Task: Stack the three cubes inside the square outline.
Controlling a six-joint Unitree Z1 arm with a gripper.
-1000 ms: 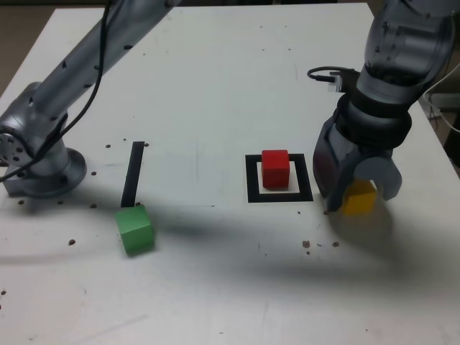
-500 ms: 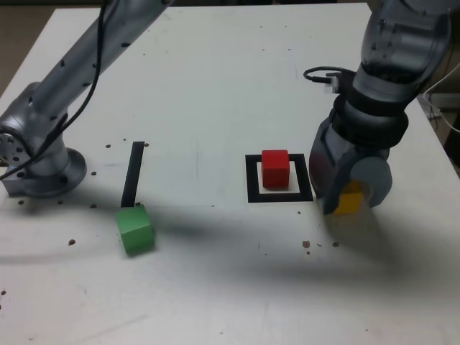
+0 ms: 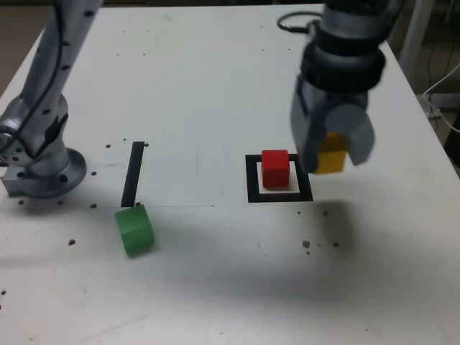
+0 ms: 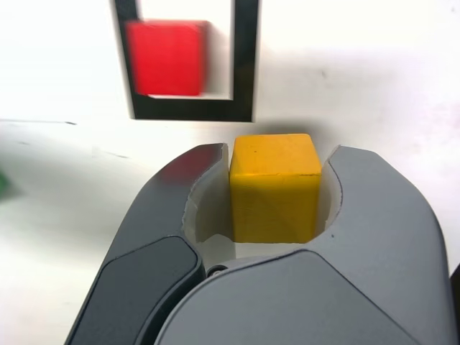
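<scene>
My gripper (image 3: pixel 332 154) is shut on the yellow cube (image 3: pixel 330 155) and holds it in the air, just to the exterior view's right of the square outline (image 3: pixel 279 192). In the wrist view the yellow cube (image 4: pixel 274 187) sits squeezed between both jaws of the gripper (image 4: pixel 277 188). The red cube (image 3: pixel 274 168) rests inside the outline; the wrist view shows the red cube (image 4: pixel 167 57) within the black frame (image 4: pixel 244 72). The green cube (image 3: pixel 134 229) lies on the table towards the exterior view's left.
A narrow black strip (image 3: pixel 133 173) is stuck to the table just above the green cube. The arm's base (image 3: pixel 39 165) stands at the exterior view's left edge. Small dark specks dot the white tabletop (image 3: pixel 215 86).
The gripper closed on the yellow cube, lifted it off the table and carried it up and towards the exterior view's left, nearer the outline.
</scene>
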